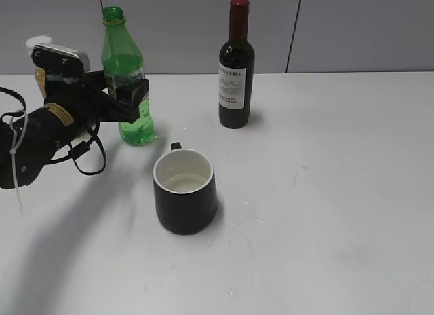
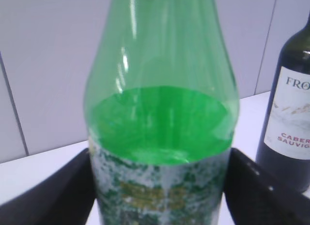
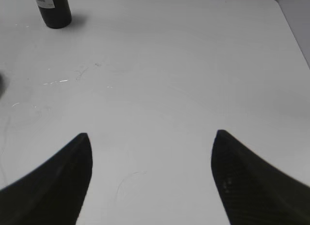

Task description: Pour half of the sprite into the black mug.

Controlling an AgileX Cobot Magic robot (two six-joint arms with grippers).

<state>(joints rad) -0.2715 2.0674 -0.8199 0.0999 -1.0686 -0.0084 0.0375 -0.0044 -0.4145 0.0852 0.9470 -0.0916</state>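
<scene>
Counter (image 1: 339, 227): white surface carrying everything, filling the ext. view; small wet glints showing near the middle.

Wine bottle (image 1: 236, 64): dark, red top, standing upright toward the back edge, right of centre. Not part of the task; needs avoiding.

Sprite (image 1: 125, 77): green bottle standing upright toward the back-left of the counter, base looking to be resting on the surface. No cap showing, only the ring at the neck. Wrist view is showing liquid sitting just above the label, w/ the upper shoulder empty.

Black mug (image 1: 184, 190): sitting nearer the front than the sprite, approx. centre-left, mouth up, white interior, handle pointing toward the back edge. Near the bottle but apart from it.

Left hand (image 1: 129, 92): open around the sprite at label height, one finger on each side, not gripping it. Holding nothing.

Right hand (image 3: 150, 152): hanging over bare counter toward the right edge, fingers spread wide, empty.

Step in hand (judgement): no grip set, left hand moving open at the sprite. To lift and pour well: keeping the bottle vertical during the lift since the mouth is open; bringing the neck over the mug's rim before tilting; tilting slowly, watching the level; stopping at approx. half. Soft plastic, so squeezing hard risks a spurt.
</scene>
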